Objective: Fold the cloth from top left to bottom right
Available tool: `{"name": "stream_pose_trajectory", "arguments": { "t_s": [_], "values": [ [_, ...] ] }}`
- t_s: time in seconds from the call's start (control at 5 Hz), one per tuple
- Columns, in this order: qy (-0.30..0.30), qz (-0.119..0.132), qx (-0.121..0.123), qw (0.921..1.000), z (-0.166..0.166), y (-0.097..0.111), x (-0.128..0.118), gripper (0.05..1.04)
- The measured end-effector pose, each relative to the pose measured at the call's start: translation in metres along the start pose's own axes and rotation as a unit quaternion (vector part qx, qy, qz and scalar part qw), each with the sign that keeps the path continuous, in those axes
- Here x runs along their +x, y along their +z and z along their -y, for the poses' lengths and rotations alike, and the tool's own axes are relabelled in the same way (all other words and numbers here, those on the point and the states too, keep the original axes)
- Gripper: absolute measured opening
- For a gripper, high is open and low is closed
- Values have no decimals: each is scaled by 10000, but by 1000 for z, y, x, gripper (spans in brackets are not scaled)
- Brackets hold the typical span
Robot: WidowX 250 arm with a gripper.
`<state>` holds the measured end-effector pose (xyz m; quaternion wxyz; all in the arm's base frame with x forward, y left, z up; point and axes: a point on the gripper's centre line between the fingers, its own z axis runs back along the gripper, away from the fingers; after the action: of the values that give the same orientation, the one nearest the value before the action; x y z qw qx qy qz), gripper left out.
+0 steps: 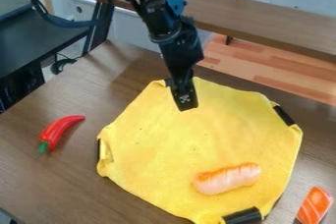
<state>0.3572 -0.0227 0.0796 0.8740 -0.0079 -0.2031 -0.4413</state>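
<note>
On the table (39,183), near its left edge, a red chili pepper (60,130) lies at a slant, green stem toward the camera. To its right, the yellow cloth (190,144) lies mostly spread out, its outline uneven. A black strip (98,149) sits at the cloth's left edge, beside a small crease.

The gripper (183,101) hangs down over the upper part of the cloth, left of its middle and near the table's far edge, just beside a small ruffle in the cloth's upper edge. I cannot tell whether it is spread or pressed together, nor whether it touches or pinches the cloth.

Further right, a pink and orange food piece (227,178) lies on the lower right part of the cloth. A black piece (242,216) sits at the cloth's bottom edge, another black strip (284,115) at its upper right edge. Rightmost, an orange piece with pale stripes (314,206) lies on the table, apart from the cloth.
</note>
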Motion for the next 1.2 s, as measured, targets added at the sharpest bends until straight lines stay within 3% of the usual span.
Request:
{"name": "stream_pose_trajectory", "arguments": {
  "t_s": [0.4,1.0,1.2],
  "values": [
    [-14,75,68,9999,-38,-33,2,1001],
    [826,-285,881,9923,-102,-65,0,1001],
    [1036,-377,977,9891,-119,-69,-8,1001]
  ]
}}
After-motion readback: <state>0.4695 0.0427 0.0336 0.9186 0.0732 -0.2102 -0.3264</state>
